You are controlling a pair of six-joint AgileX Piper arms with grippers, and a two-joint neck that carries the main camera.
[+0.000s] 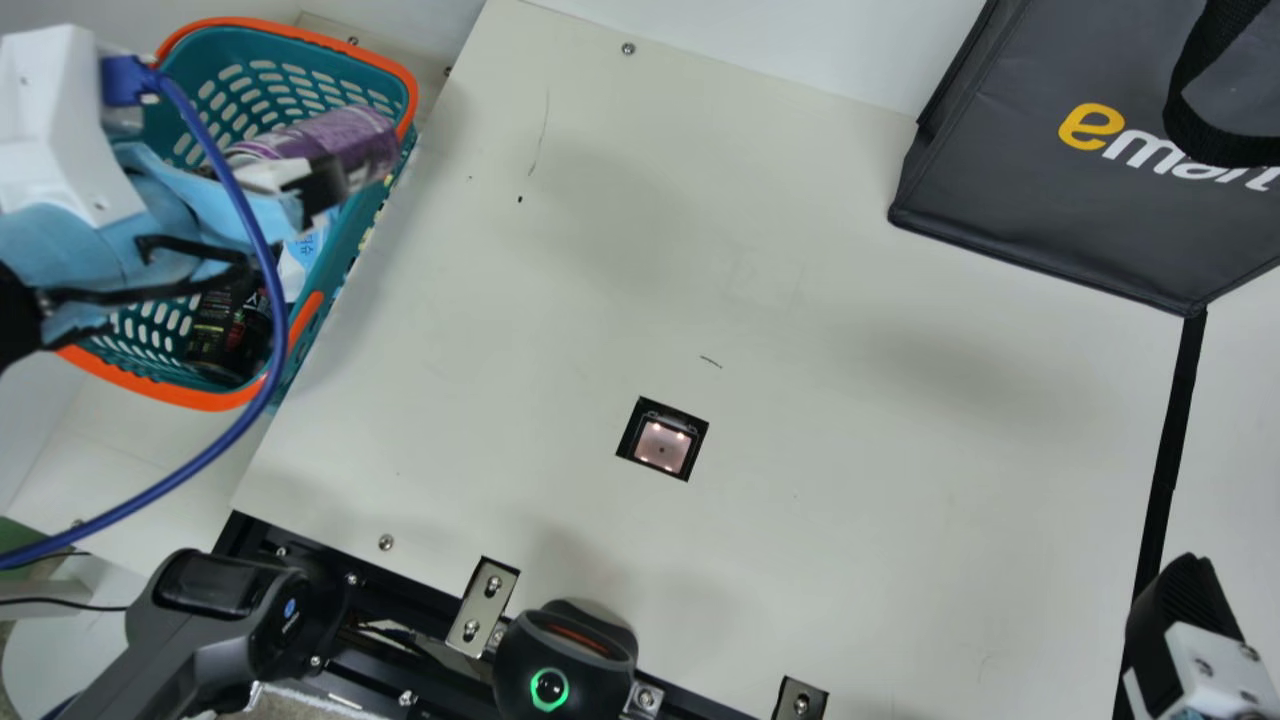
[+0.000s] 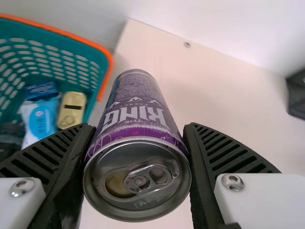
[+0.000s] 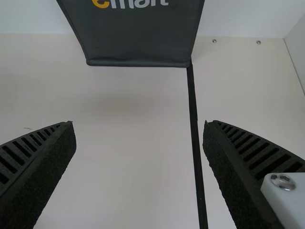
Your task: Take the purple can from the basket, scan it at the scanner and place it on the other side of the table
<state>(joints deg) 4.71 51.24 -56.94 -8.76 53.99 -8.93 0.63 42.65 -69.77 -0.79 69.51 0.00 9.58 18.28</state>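
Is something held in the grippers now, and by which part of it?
The left gripper holds a purple cylindrical metal can by opposite sides, near its pull-tab end. The right gripper is open and empty.

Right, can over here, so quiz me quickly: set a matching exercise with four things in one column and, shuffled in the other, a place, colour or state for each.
Things:
1. Purple can
2. Basket
3. Scanner window
4. Right gripper

Descriptions:
A. Teal with an orange rim
B. Open, with nothing in its grip
C. Held by the left gripper
D. Set into the cream table

Right pairs: 1-C, 2-A, 3-D, 4-B
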